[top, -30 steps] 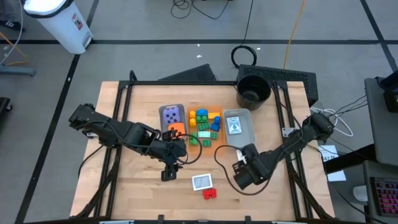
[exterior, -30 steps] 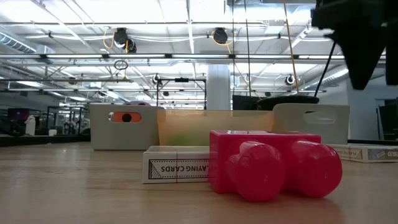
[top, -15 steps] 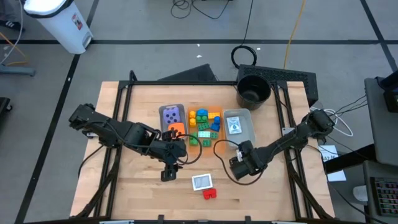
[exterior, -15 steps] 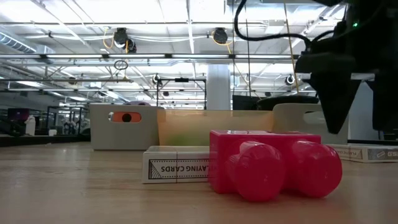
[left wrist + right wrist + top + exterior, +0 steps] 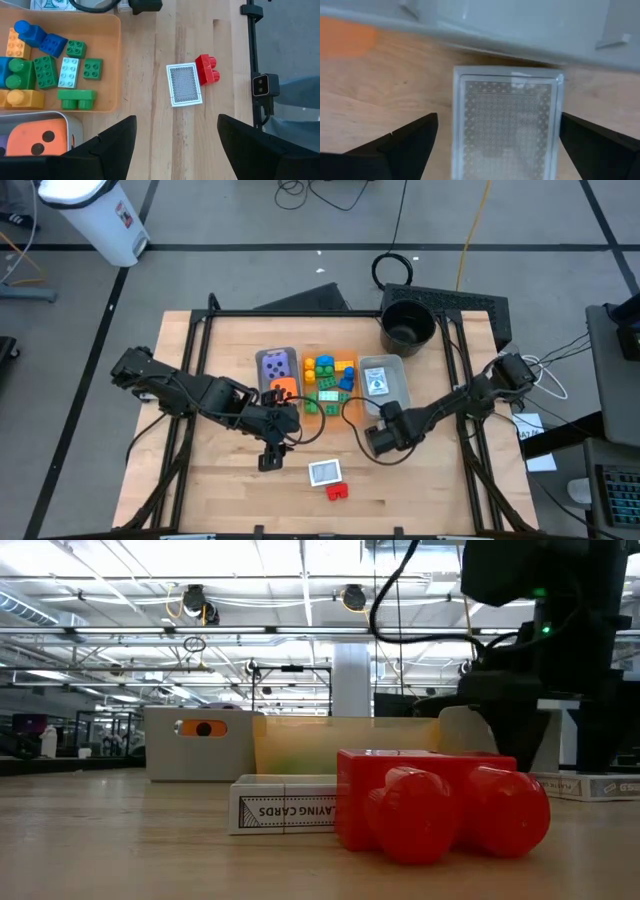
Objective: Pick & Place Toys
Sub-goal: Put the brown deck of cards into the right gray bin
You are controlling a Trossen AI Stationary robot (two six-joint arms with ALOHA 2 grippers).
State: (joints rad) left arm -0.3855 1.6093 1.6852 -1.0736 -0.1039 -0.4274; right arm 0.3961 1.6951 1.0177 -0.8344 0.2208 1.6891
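My right gripper (image 5: 502,150) is open and points down, low over a whitish card pack (image 5: 507,122) that lies flat on the wood beside the right grey tray (image 5: 520,25). Its fingers stand on either side of the pack. In the high view this gripper (image 5: 378,442) hides the pack. A second card pack (image 5: 325,472) and a red brick (image 5: 338,491) lie near the front edge. My left gripper (image 5: 270,460) hangs open above the table left of them, with nothing between its fingers. Bricks fill the orange tray (image 5: 328,385). Two dice sit in the left grey tray (image 5: 278,370).
A black round bucket (image 5: 408,325) stands at the far right corner. The three trays sit side by side across the table's middle. The right grey tray (image 5: 400,395) holds one card. Bare wood lies along the near edge around the red brick (image 5: 440,805).
My right gripper has come down toward the table and gone toward the far edge and a little left, up to the right grey tray. My left arm has kept still. The toys have not moved.
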